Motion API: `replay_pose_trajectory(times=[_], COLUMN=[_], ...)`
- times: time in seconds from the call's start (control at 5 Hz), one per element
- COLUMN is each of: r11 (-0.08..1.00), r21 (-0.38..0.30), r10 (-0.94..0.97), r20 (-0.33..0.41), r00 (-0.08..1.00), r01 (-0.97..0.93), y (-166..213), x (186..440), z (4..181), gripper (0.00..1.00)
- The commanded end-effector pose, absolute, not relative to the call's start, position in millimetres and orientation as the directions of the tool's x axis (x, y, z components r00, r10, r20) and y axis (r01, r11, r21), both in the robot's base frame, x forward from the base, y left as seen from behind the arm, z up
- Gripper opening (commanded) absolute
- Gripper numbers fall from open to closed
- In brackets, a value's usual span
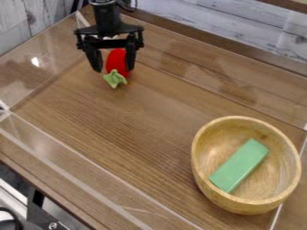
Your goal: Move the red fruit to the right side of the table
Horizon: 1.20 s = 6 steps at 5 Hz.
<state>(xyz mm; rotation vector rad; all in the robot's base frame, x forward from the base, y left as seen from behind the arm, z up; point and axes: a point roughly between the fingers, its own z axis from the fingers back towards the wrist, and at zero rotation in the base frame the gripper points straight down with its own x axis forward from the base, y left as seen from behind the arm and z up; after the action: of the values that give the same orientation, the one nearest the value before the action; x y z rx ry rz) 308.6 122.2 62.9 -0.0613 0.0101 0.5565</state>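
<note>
Black arm (106,13), seemingly 2 black jaws (110,43).

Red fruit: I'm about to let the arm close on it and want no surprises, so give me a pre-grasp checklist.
1. Gripper open: ok, fingers spread wide.
2. Gripper at the red fruit: ok, it is over the fruit, a finger on either side in this view.
3. Fingers low enough to grip: cannot tell, one overhead view hides the height.
4. Green leafy top free of the fingers: cannot tell, they look close.
5. Wooden bowl out of the way of the grasp: ok, it sits well apart, the green block inside.
</note>
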Motion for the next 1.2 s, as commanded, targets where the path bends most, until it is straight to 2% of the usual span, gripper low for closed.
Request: replay_pose_trajectory(times=[0.0,1.0], r11=[0.829,0.794], r21=[-0.071,-0.079], r10=[0.558,0.606], r20=[0.041,0.045], r00=[0.829,0.794], r01=[-0.554,-0.602], y=[134.0,145.4], x=[323.7,340.0], z=[74.0,57.4], gripper=[1.0,1.0])
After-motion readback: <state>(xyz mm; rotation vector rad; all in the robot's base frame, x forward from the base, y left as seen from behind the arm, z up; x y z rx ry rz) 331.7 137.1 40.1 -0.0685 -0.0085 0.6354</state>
